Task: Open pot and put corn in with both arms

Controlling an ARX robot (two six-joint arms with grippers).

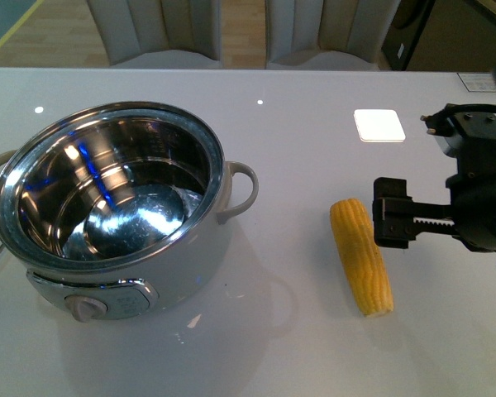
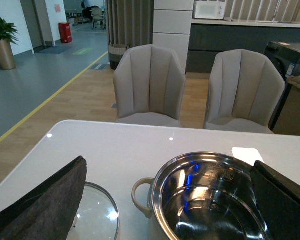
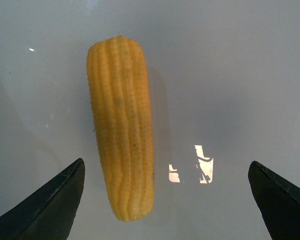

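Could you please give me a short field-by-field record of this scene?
pot: lid off, steel bowl empty
lid: glass, on the table beside the pot
corn: lying on the table, right of the pot
right gripper: open, facing the corn, not gripping
left gripper: open, holding nothing

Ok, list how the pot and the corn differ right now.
The pot is round, cream-white with a shiny steel bowl; the corn is long, tapered and yellow. The pot is far bigger than the corn. The pot stands upright, open and empty; the corn lies on its side, outside it. Both rest on the white table.
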